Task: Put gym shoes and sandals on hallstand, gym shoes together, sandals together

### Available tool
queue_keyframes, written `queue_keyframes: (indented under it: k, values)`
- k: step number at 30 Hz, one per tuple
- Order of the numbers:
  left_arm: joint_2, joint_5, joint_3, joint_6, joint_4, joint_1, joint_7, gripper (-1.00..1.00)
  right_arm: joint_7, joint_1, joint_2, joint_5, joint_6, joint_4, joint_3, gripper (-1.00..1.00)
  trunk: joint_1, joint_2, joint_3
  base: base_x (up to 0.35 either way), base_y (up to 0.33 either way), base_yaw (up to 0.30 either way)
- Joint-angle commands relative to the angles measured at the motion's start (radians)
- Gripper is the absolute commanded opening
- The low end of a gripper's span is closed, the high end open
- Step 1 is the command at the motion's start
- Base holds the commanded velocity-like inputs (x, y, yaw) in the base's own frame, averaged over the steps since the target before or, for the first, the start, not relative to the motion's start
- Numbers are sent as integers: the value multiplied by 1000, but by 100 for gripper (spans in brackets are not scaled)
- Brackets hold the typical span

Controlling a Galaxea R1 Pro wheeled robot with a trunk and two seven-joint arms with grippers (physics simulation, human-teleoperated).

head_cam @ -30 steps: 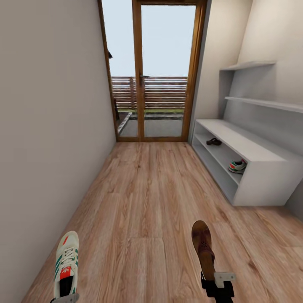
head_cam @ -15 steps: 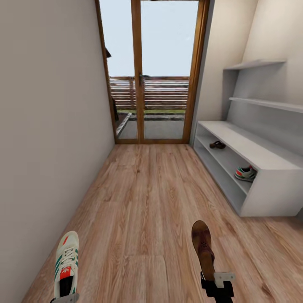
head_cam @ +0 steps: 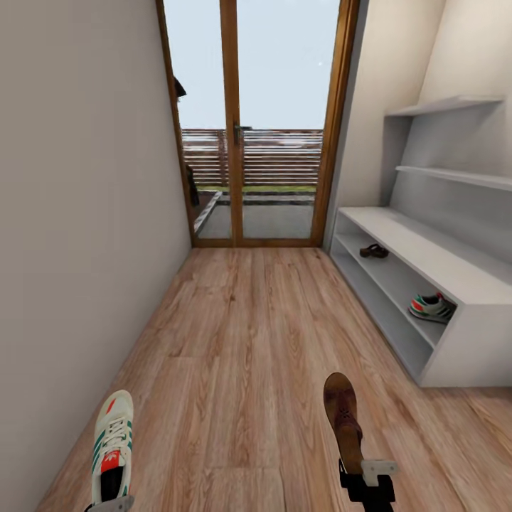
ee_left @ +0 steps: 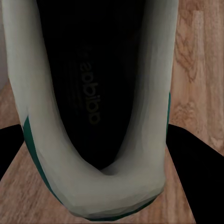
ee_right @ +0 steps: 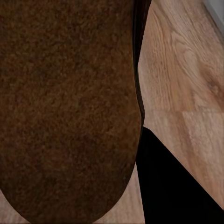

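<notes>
Left hand (head_cam: 110, 506) cut off, gym shoe (head_cam: 112, 444) heel clamped

My view has swung and rolled forward down the corridor: the wide white-grey hallstand (head_cam: 455, 284) now sits lower and further right, and the wood-framed glass door (head_cam: 256, 128) looms larger (the camera moved, not the things).
</notes>
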Motion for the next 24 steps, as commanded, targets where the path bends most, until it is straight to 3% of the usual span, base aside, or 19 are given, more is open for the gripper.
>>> queue_keyframes:
  k: [1,24]
  values:
    - [-1,-9,7,-4,1,-1,-3,-100,0,-1,0,8,-3,1,-8,-100,0,0,-1,337,0,0]
    - [-1,-9,7,-4,1,-1,-3,-100,1,-1,0,9,-4,1,-8,-100,0,0,-1,337,0,0]
